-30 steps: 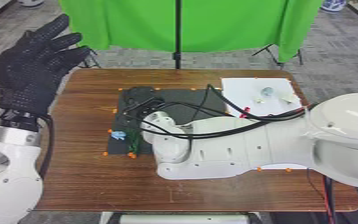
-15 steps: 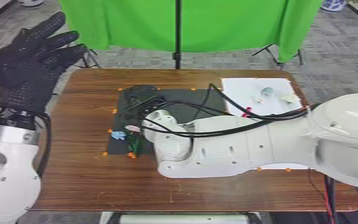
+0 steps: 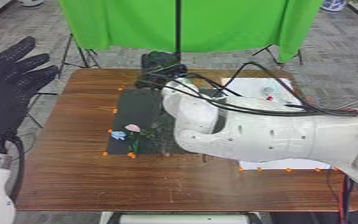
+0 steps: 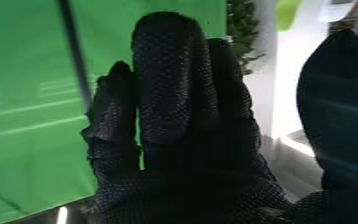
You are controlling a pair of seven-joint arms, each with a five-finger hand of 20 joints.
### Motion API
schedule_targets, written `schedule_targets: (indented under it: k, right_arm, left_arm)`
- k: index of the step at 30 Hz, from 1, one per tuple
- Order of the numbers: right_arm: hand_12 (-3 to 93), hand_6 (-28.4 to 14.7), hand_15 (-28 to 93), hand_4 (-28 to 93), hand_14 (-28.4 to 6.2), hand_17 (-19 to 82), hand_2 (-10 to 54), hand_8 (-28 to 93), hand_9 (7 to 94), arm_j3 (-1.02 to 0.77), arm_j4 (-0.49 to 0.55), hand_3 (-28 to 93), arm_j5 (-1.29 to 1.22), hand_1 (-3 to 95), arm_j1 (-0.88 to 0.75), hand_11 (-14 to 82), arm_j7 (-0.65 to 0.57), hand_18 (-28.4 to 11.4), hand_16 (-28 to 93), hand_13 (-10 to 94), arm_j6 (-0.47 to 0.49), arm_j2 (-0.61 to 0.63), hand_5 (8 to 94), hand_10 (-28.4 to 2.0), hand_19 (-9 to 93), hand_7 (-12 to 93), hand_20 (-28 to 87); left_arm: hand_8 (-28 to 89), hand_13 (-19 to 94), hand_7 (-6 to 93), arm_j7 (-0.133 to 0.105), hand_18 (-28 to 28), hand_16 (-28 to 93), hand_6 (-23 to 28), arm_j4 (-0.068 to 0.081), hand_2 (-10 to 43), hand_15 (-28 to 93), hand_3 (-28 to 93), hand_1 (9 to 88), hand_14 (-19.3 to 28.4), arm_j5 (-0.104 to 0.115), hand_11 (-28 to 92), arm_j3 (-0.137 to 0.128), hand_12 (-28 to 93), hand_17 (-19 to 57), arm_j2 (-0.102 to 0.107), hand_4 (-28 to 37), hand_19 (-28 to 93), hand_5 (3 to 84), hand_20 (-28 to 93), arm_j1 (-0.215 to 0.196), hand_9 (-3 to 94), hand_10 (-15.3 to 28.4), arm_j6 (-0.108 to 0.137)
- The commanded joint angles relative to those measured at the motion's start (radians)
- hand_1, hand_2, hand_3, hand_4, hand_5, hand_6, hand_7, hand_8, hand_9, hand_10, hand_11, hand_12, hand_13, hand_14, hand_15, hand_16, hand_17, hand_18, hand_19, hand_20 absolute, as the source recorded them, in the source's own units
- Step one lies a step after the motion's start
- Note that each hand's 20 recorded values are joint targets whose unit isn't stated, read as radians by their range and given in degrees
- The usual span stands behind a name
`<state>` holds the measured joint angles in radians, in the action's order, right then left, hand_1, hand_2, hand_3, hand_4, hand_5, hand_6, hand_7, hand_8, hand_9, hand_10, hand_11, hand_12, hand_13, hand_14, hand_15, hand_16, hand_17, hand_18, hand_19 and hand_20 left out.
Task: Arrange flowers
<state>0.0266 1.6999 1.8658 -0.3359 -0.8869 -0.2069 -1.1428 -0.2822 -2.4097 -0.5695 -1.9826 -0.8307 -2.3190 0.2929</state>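
Where stems (image 3: 134,145) lie, pink flower (image 3: 133,128), blue flower (image 3: 118,135)

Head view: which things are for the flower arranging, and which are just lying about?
For the job:
- blue flower
- pink flower
- green stems
- dark mat under them
- white sheet, probably

Not part of it, it seems:
- orange bits by the mat's edge
- green curtain
- black pole

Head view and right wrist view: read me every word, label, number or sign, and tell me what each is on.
No text can be read in either.
Right arm's white casing: small dark marks, too small to tell whether they are lettering.
White sheet: no readable writing.
Right hand: a dotted glove pattern, not text.
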Motion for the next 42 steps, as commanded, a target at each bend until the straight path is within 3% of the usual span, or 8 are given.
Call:
schedule_targets:
  k: [1, 7, 11, 19, 24, 30, 34, 42]
  right_arm:
    - [14.6, -1.9, 61, -28, -10.0, 35, -7.3, -12, 66.9, -0.246, 0.097, 74, 0.053, 31.3, -0.209, 21.2, -0.003, -19.7, 14, 68, 0.039, 0.248, 59.7, -14.7, 92, 17, 20]
    - [14.3, -2.4, 62, -28, -11.0, 34, -7.2, -12, 64.3, -0.39, 0.166, 74, 0.068, 31.7, -0.365, 20.2, -0.03, -19.7, 13, 66, 0.045, 0.385, 58.4, -15.5, 92, 16, 19]
    - [14.2, -2.6, 63, -28, -11.3, 33, -7.2, -12, 62.6, -0.463, 0.184, 75, 0.089, 32.1, -0.449, 19.4, -0.046, -19.8, 12, 65, 0.054, 0.464, 57.2, -16.1, 93, 16, 18]
    - [13.8, -3.2, 64, -28, -11.9, 33, -7.7, -12, 57.4, -0.587, 0.166, 76, 0.09, 32.0, -0.58, 17.1, -0.091, -19.8, 12, 63, 0.087, 0.573, 53.7, -17.4, 93, 15, 17]
    - [13.6, -3.5, 65, -28, -12.8, 34, -8.1, -12, 53.0, -0.619, 0.128, 76, 0.087, 31.8, -0.621, 15.0, -0.125, -19.8, 11, 61, 0.12, 0.611, 51.7, -18.4, 93, 15, 17]
    - [13.4, -4.0, 66, -28, -13.4, 34, -9.0, -12, 48.6, -0.649, 0.112, 76, 0.072, 31.3, -0.673, 12.9, -0.181, -19.8, 10, 59, 0.148, 0.659, 49.3, -19.6, 93, 14, 18]
    - [13.3, -4.6, 67, -28, -13.9, 34, -9.2, -11, 47.8, -0.707, 0.104, 76, 0.06, 31.4, -0.728, 12.0, -0.205, -20.0, 9, 59, 0.197, 0.67, 48.8, -20.3, 93, 14, 19]
    - [13.0, -5.5, 67, -28, -14.4, 36, -9.5, -11, 46.3, -0.743, 0.065, 75, -0.01, 32.4, -0.765, 10.4, -0.238, -20.4, 8, 59, 0.242, 0.669, 48.3, -21.8, 93, 12, 22]
  left_arm:
    - [-8, 25, 11.0, -0.01, 24.0, -10, 10.1, -0.011, 7.6, 52, 77, 20.7, 27.2, 0.003, 24, -0.012, 10, -6.8, -0.059, -28.3, 62, 37.1, 7, -0.09, 32.1, 19.4, 0.033]
    - [-8, 25, 10.9, -0.01, 24.1, -10, 9.8, -0.013, 7.6, 52, 77, 20.7, 27.2, 0.007, 24, 0.001, 10, -6.9, -0.074, -28.3, 62, 36.5, 7, -0.098, 31.7, 19.3, 0.046]
    - [-8, 25, 11.0, 0.0, 24.1, -10, 9.5, -0.011, 7.6, 52, 77, 20.8, 27.4, 0.007, 24, 0.012, 10, -6.8, -0.076, -28.3, 62, 35.7, 7, -0.087, 30.8, 18.9, 0.046]
    - [-8, 25, 11.2, -0.005, 24.2, -10, 9.2, -0.012, 7.6, 53, 77, 20.8, 27.4, 0.011, 24, 0.019, 10, -6.9, -0.071, -28.3, 62, 35.0, 7, -0.085, 30.0, 18.7, 0.05]
    - [-8, 25, 11.2, -0.019, 24.2, -10, 9.3, -0.013, 7.6, 52, 77, 20.7, 27.4, 0.013, 24, 0.028, 10, -6.9, -0.071, -28.3, 62, 34.9, 7, -0.093, 30.0, 18.7, 0.051]
    - [-8, 25, 11.2, -0.017, 24.1, -10, 9.4, -0.006, 7.7, 52, 77, 20.7, 27.4, 0.016, 24, 0.041, 10, -6.9, -0.063, -28.3, 62, 35.0, 7, -0.086, 30.0, 18.7, 0.045]
    - [-8, 25, 11.3, -0.027, 24.1, -10, 9.4, -0.007, 7.7, 52, 77, 20.7, 27.4, 0.02, 24, 0.037, 10, -6.9, -0.057, -28.3, 62, 35.1, 7, -0.093, 30.1, 18.7, 0.051]
    - [-8, 25, 11.4, -0.023, 24.1, -10, 9.4, -0.003, 7.8, 52, 77, 20.8, 27.3, 0.019, 24, 0.045, 10, -6.9, -0.054, -28.3, 62, 35.3, 7, -0.083, 30.3, 18.9, 0.041]
